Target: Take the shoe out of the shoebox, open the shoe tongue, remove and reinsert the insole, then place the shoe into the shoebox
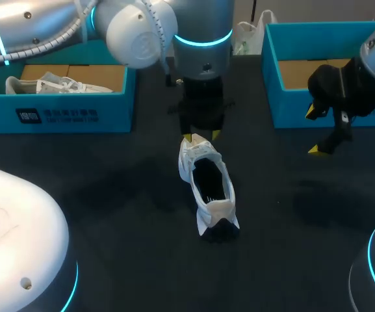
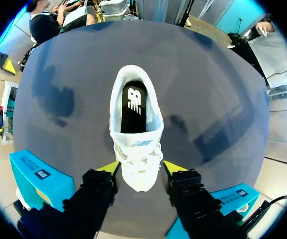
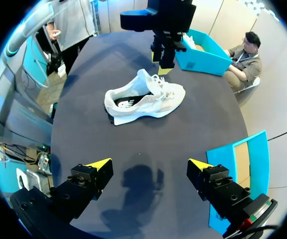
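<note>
Currently left gripper (image 2: 141, 168) is spread, holding nothing, its tips either side of the shoe (image 2: 133, 144) toe. Right gripper (image 3: 150, 163) is spread wide and empty, over the table (image 1: 109, 195) by the right box (image 1: 291, 110). Shoe sits upright mid-table, insole (image 2: 133, 107) in. Left box (image 1: 57, 114) holds a second shoe (image 1: 51, 84).

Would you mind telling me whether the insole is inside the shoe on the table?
Yes, the black insole lies inside the shoe, visible through its opening in the left wrist view.
</note>
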Motion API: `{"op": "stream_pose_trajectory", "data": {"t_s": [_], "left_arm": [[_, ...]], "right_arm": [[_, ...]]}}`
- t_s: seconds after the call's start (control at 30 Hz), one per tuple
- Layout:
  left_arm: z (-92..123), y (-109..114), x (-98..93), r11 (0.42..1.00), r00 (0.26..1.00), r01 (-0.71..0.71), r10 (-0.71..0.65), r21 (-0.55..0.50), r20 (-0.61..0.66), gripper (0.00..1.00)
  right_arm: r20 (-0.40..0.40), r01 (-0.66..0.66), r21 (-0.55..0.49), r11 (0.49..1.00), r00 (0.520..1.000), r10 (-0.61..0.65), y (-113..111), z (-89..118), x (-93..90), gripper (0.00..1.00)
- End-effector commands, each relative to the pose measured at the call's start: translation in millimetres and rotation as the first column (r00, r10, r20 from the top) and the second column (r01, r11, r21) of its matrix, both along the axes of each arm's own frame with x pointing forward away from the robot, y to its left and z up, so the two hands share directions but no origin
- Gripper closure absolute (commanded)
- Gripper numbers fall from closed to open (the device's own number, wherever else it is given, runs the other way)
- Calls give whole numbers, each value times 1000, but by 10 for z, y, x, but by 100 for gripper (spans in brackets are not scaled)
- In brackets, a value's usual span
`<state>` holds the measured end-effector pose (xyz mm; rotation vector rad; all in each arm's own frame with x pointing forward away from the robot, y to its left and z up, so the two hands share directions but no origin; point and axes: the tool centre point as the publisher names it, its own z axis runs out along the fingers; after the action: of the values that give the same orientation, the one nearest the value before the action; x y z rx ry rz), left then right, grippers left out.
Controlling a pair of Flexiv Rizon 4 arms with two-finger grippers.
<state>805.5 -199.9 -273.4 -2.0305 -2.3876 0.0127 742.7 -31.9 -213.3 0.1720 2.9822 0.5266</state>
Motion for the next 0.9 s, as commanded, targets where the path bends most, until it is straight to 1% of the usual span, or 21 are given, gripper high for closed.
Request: {"op": "stream_pose_trajectory", "data": {"t_s": [0.03, 0.13, 0.3, 0.53, 0.73, 0.9], "left_arm": [[-138, -56, 42, 1000, 1000, -5, 5, 17, -14, 52], [-189, -53, 43, 1000, 1000, -13, 14, 26, -18, 54], [-260, -46, 37, 999, 999, -31, 32, 31, -22, 55], [-384, -56, -18, 998, 998, -62, 63, 15, -25, 56], [-419, -64, -66, 999, 998, -34, 35, 20, -52, 58], [-443, -63, -91, 999, 998, 0, 2, 33, -67, 57]], "right_arm": [[2, 1, -1, 1000, 1000, -1, -1, -11, -5, 0], [2, 1, -1, 1000, 1000, -1, -1, -11, -5, 0], [2, 1, -1, 1000, 1000, -1, -1, -11, -5, 0], [2, 1, -1, 1000, 1000, -1, -1, -11, -5, 0], [2, 1, -1, 1000, 1000, -1, -1, -11, -5, 0], [2, 1, -1, 1000, 1000, -1, -1, -11, -5, 0]]}}
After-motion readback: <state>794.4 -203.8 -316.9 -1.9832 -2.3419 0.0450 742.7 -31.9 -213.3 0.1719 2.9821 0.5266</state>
